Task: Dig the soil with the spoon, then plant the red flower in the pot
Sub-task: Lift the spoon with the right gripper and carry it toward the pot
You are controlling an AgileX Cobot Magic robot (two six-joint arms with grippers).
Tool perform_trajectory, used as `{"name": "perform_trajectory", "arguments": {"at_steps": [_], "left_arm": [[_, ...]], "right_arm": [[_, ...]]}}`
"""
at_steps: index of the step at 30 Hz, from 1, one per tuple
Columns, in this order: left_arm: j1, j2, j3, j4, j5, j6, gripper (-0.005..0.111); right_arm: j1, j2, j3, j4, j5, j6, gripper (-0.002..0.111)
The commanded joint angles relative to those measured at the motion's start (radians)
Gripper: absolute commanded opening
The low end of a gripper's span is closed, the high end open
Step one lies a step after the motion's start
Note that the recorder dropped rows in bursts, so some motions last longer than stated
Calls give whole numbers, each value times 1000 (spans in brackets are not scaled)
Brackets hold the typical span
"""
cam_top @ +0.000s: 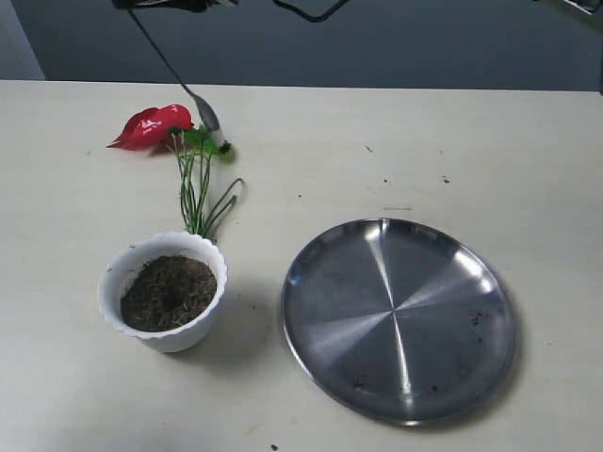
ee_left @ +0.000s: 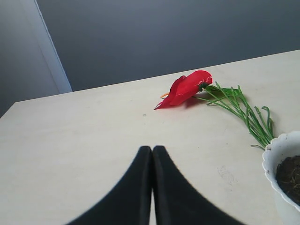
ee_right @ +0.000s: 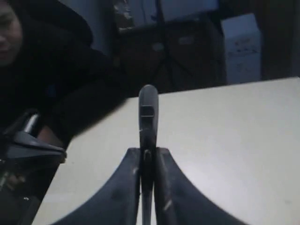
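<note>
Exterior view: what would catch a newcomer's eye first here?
The glossy red heart-shaped artificial flower lies on its side at the far left of the pale table, its thin green stems running toward the small white scalloped pot of dark crumbly soil. Right of the pot sits a large round steel plate, empty but for a few dark specks. A slender shiny metal teaspoon hangs above the flower.

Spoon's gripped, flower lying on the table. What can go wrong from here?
The spoon hangs close by the red flower; a swing might knock it.
The soil fills the pot nearly to its rim; digging may spill some.
The right gripper pinches only the thin handle; the spoon may twist.
</note>
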Motion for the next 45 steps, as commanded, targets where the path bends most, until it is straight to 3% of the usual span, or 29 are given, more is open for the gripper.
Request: {"name": "perform_trajectory", "arguments": {"at_steps": [1, 13, 25, 27, 30, 32, 45], "left_arm": [[-2, -4, 2, 1, -7, -3, 0], [-2, -4, 2, 1, -7, -3, 0], [-2, -4, 2, 1, -7, -3, 0], [-2, -4, 2, 1, -7, -3, 0], [-2, -4, 2, 1, -7, -3, 0], [-2, -4, 2, 1, -7, -3, 0], [-2, -4, 2, -1, -7, -3, 0]], "right_arm": [[20, -32, 3, 78, 34, -70, -1], [36, -51, 51, 35, 34, -81, -1], [136, -232, 343, 56, -855, -182, -1], [155, -267, 428, 119, -920, -264, -1], [175, -298, 544, 339, -875, -469, -1], [183, -301, 594, 373, -797, -557, -1], [279, -357, 630, 373, -754, -530, -1]]}}
